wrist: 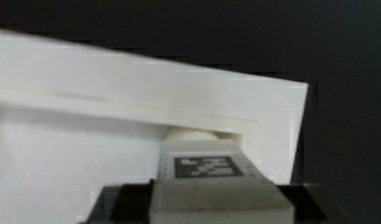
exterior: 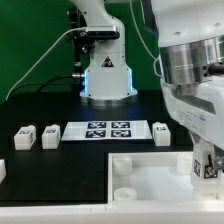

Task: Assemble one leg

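Jaws clenched on the leg (wrist: 208, 166), tag face showing, its far end at a corner of the white tray-like piece (wrist: 134, 95); actual contact cannot be confirmed. The held leg (exterior: 206, 166) hangs over that piece (exterior: 128, 172) toward the exterior view's right, with spare legs (exterior: 50, 137) and the marker board (exterior: 107, 130) well apart on the counter (exterior: 60, 190). Recommended: hold the leg square to the piece, seat its end fully before any turning, and grip firmly.

The picture's edge crops the hand (wrist: 206, 200) gripping the leg (wrist: 208, 166)
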